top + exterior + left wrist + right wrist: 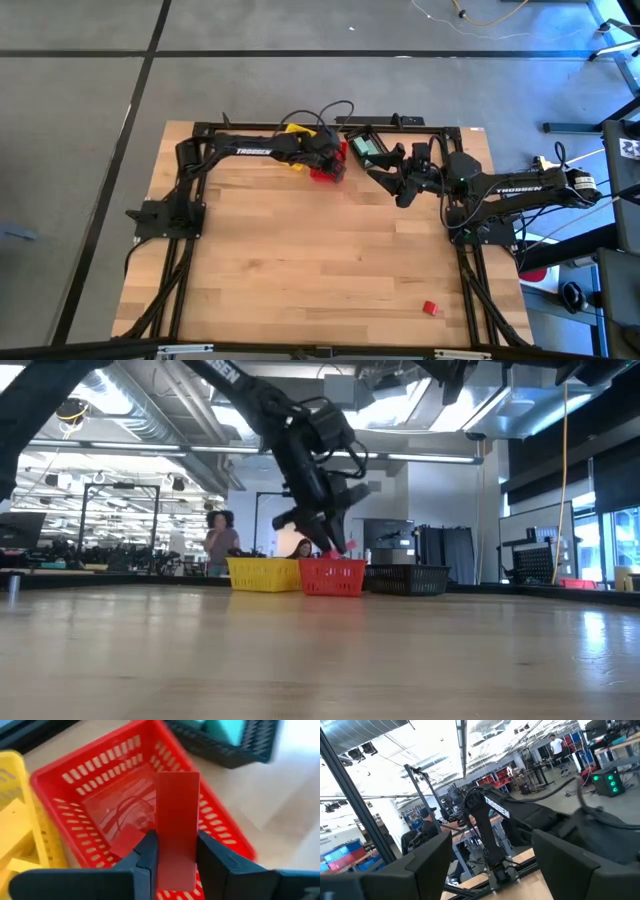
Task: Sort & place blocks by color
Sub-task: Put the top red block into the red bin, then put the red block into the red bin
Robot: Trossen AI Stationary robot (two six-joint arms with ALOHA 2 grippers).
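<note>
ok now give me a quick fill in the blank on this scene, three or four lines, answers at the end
1. The left gripper is shut on a flat ____ plastic bar.
2. It holds the bar above the ____ slatted plastic basket.
3. One small red cube lies alone on the ____ table, near the front right.
4. The right gripper, raised by the black slatted basket, is ____.

Missing words: red; red; wooden; open
</note>
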